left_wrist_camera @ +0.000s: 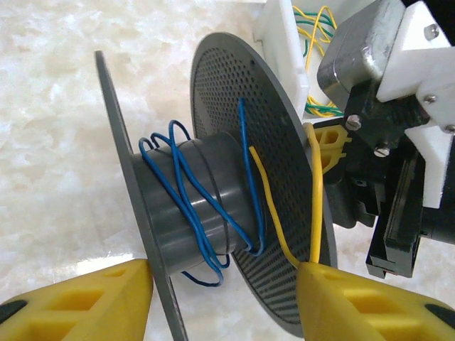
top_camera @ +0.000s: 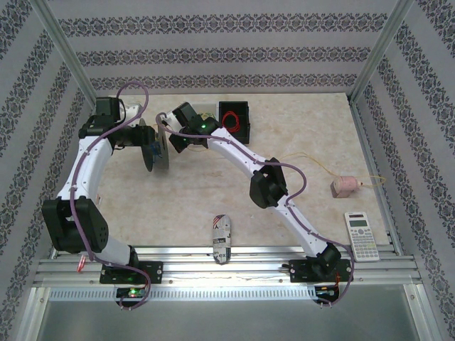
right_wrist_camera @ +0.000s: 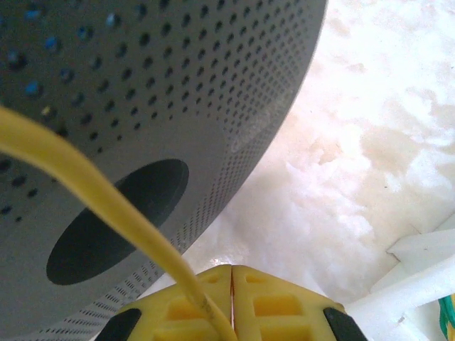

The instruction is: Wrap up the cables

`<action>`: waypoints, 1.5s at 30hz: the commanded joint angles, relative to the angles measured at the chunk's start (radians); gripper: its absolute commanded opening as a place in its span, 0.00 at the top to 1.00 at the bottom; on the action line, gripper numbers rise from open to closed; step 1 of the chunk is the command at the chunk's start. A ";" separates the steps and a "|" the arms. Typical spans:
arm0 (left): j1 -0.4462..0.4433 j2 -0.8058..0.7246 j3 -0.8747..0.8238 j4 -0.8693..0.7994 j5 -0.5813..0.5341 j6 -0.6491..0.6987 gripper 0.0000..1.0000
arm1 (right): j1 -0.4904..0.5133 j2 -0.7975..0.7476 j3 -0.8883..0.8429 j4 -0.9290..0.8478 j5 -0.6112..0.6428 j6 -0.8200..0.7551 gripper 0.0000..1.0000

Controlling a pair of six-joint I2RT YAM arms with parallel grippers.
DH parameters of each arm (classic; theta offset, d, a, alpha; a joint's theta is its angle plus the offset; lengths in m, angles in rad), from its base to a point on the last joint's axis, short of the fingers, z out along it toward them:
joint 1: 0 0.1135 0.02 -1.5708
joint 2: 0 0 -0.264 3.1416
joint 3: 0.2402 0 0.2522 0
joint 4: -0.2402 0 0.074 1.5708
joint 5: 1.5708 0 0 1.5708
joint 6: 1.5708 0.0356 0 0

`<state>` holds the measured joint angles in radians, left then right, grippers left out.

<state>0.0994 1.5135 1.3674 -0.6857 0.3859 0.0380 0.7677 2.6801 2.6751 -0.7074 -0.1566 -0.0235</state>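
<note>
Marble-look table [top_camera: 298, 142] sits inside flowery walls [top_camera: 213, 53]. At 10 o'clock on it, the left gripper [left_wrist_camera: 224, 288] is part open at the gray spool [left_wrist_camera: 206, 220]. The right gripper [right_wrist_camera: 232, 280] is pinched tight on the yellow cable [right_wrist_camera: 106, 204], ready to lead it round. From above, loose cable trails toward 3 o'clock; the left wrist view shows blue wire [left_wrist_camera: 188, 199] wound on the spool.

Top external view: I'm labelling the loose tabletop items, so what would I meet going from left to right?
Grey perforated plastic spool → small striped flat packet → white pocket calculator
</note>
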 commanded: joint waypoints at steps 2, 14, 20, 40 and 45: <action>-0.005 0.017 0.019 0.032 0.016 0.009 0.47 | -0.001 0.017 0.030 -0.010 0.011 0.019 1.00; 0.013 -0.056 -0.021 0.031 0.052 0.032 0.50 | 0.000 -0.003 0.028 -0.027 0.035 0.021 1.00; 0.043 -0.082 -0.010 -0.003 0.137 0.067 0.27 | 0.001 -0.013 0.027 -0.032 0.045 0.022 1.00; -0.015 -0.017 -0.061 0.123 0.021 -0.033 0.27 | 0.014 -0.015 0.033 -0.034 0.047 0.023 1.00; -0.016 0.000 -0.065 0.133 -0.020 -0.038 0.43 | 0.014 -0.019 0.032 -0.035 0.040 0.020 1.00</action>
<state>0.0925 1.4998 1.3148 -0.5903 0.3992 0.0101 0.7704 2.6804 2.6751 -0.7227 -0.1268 -0.0204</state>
